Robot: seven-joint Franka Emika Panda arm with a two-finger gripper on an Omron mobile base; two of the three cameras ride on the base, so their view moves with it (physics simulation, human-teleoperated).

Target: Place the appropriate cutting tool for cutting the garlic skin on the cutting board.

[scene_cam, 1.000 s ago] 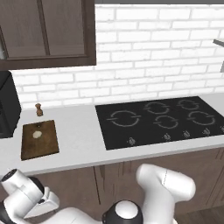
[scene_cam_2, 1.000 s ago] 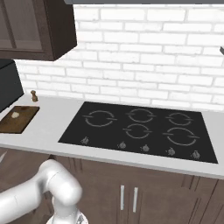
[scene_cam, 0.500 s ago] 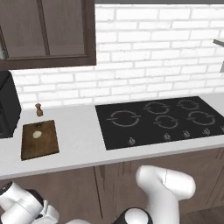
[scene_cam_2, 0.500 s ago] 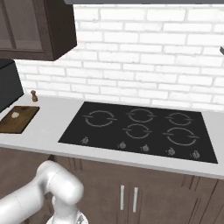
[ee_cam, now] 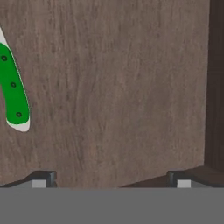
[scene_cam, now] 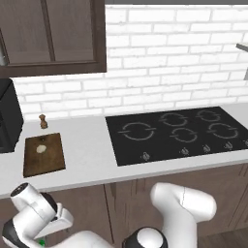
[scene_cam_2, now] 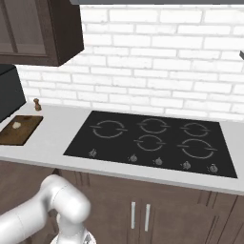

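A: Where's the knife [ee_cam: 14, 89]?
B: Hand view, far left edge. Green handle with three dark rivets and a white rim, lying on a brown wooden surface. Blade is cut off by the frame.

A: Gripper [ee_cam: 111, 178] state?
B: Fingertips sit far apart at the bottom of the hand view, so wide open, nothing between them. The knife is well off to the left of the left fingertip [ee_cam: 40, 178], not touching.

A: Board and garlic?
B: Cutting board [scene_cam: 44, 155] lies flat on the white counter [scene_cam: 87, 155], left of the black cooktop [scene_cam: 181, 133]. Garlic [scene_cam: 41, 148] sits on the board, upper middle. In the right base view the board [scene_cam_2: 21, 129] is at the far left with the garlic [scene_cam_2: 17, 125] on it.

A: Anything else up there?
B: Small brown pepper mill [scene_cam: 43, 121] stands on the counter just behind the board, against the white brick wall [scene_cam: 169, 63]. A black appliance [scene_cam: 8, 116] is at the left edge, dark cabinets [scene_cam: 51, 36] above.

A: Arm?
B: Reaches low, below counter level; the hand end is at the lower left of the left base view, in front of the brown lower cabinets [scene_cam_2: 143, 209].
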